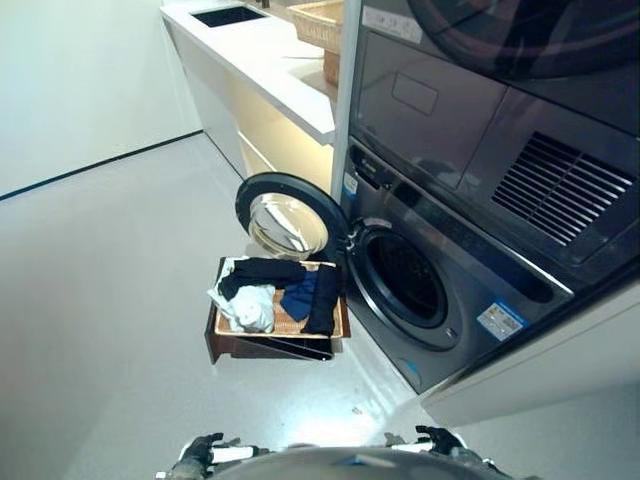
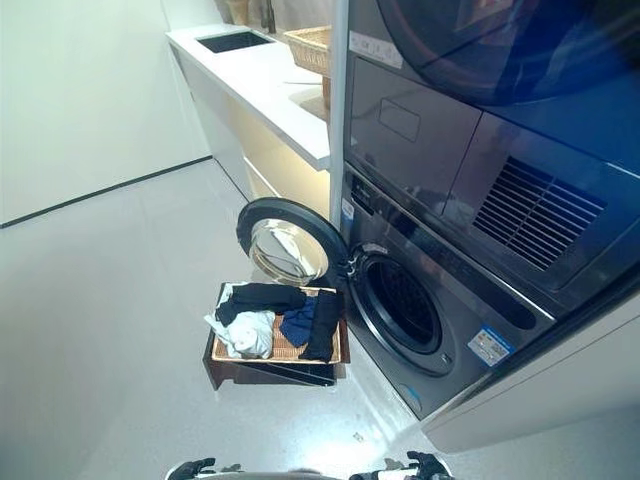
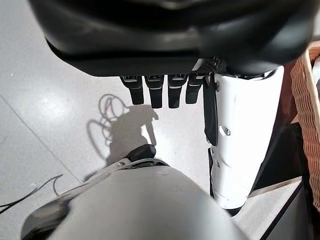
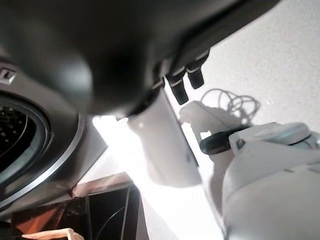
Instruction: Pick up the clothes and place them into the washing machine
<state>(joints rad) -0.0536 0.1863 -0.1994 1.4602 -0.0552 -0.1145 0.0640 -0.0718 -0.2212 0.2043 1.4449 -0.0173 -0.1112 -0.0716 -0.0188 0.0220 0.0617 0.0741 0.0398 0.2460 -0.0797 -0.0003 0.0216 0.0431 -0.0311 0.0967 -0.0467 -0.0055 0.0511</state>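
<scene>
1. While both arms hang low at the near edge of the head views, the left hand (image 1: 200, 450) and right hand (image 1: 440, 438) sit well short of the laundry, nothing in either.
2. Left hand per its wrist view: fingers (image 3: 156, 92) straight, side by side, pointing down at the floor (image 1: 110, 300); white-covered thumb (image 3: 245, 145) apart from them. Relaxed, empty.
3. Right hand per its wrist view: fingers (image 4: 182, 85) only partly visible but hang straight; white thumb (image 4: 160, 145) stands clear. No hold on anything.
4. Further out, a wicker basket (image 1: 290, 326) rests tilted on a dark brown stand (image 1: 232, 346), on the floor just in front of the washer.
5. Clothes all inside the basket: white item (image 1: 248, 305) at the left, black garment (image 1: 262, 270) across the far side, blue piece (image 1: 299, 296) mid, another black piece (image 1: 323, 300) draped along the right edge.
6. Washing machine (image 1: 470, 290) just right of the basket, its round door (image 1: 288, 222) swung wide open, leaning over the basket's far end; drum opening (image 1: 404, 276) dark, can't tell what's in it.
7. Second appliance w/ vent grille (image 1: 560, 185) stacked above.
8. Farthest: white bench (image 1: 255, 55) w/ a dark sink (image 1: 228, 15) and another wicker basket (image 1: 318, 22) on top.
</scene>
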